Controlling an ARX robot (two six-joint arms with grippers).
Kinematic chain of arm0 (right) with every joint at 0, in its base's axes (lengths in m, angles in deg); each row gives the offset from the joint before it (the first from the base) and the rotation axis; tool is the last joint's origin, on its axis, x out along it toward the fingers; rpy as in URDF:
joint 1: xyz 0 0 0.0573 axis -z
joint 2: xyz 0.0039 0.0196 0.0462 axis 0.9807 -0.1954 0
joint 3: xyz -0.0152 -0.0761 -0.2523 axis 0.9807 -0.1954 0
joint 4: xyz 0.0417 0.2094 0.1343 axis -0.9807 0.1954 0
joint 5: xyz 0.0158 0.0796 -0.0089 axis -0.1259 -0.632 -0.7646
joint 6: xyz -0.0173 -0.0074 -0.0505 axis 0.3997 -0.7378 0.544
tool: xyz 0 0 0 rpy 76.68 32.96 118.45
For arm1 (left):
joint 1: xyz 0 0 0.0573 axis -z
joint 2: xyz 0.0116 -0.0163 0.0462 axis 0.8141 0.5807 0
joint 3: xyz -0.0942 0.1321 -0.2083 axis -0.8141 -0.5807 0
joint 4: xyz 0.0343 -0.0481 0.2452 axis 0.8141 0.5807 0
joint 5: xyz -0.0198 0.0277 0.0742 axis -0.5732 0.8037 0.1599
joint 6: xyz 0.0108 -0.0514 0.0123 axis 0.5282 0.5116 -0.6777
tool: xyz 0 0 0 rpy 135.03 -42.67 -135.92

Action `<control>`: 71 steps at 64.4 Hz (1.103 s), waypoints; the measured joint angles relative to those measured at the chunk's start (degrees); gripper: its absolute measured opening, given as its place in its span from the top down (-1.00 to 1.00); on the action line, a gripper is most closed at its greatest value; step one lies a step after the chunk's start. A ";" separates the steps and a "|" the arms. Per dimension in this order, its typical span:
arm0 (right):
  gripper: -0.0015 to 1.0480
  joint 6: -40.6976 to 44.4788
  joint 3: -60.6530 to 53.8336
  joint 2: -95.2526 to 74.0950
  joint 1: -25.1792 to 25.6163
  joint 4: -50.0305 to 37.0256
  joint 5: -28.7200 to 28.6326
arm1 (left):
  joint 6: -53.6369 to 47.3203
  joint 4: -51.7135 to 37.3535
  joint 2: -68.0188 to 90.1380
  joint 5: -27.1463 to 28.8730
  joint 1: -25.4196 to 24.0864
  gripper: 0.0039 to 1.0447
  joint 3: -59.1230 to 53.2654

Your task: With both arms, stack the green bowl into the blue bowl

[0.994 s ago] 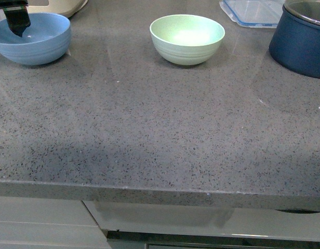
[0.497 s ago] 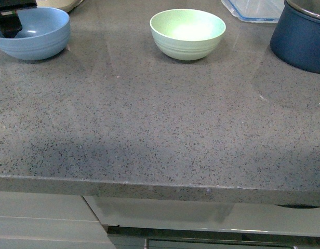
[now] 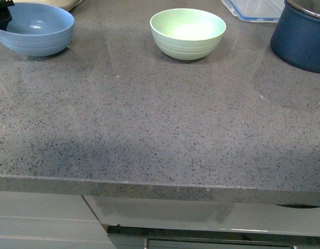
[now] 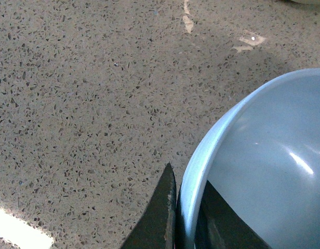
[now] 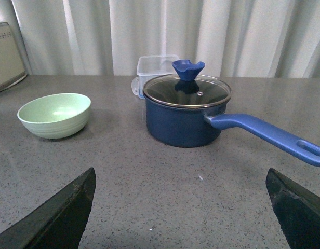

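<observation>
A speckled grey stone surface [image 3: 160, 129] holds a dark blue glass-lidded pot [image 5: 173, 127] far right, the round ridged green bowl [image 3: 187, 33] mid-back and the smooth blue bowl [image 3: 38, 28] far left. The left fingers [image 4: 159, 220] pinch its thin rim. The right fingers [image 5: 61, 218] are spread wide, empty.

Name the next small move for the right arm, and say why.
Probably ease the right gripper toward the green bowl: its jaws stand wide open, well short of that bowl, which sits untouched on the counter, while the left gripper clamps the blue bowl by its rim.
</observation>
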 joint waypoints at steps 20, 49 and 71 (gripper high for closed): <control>-0.81 0.00 0.00 0.00 0.00 0.00 0.00 | 0.48 1.29 -0.57 -1.73 3.58 0.91 2.67; -0.81 0.00 0.00 0.00 0.02 0.00 0.00 | 2.01 2.89 1.68 -2.29 10.60 0.91 7.85; -0.81 0.00 0.00 0.00 0.00 0.00 0.00 | 2.45 2.95 3.74 -1.90 12.87 0.91 8.48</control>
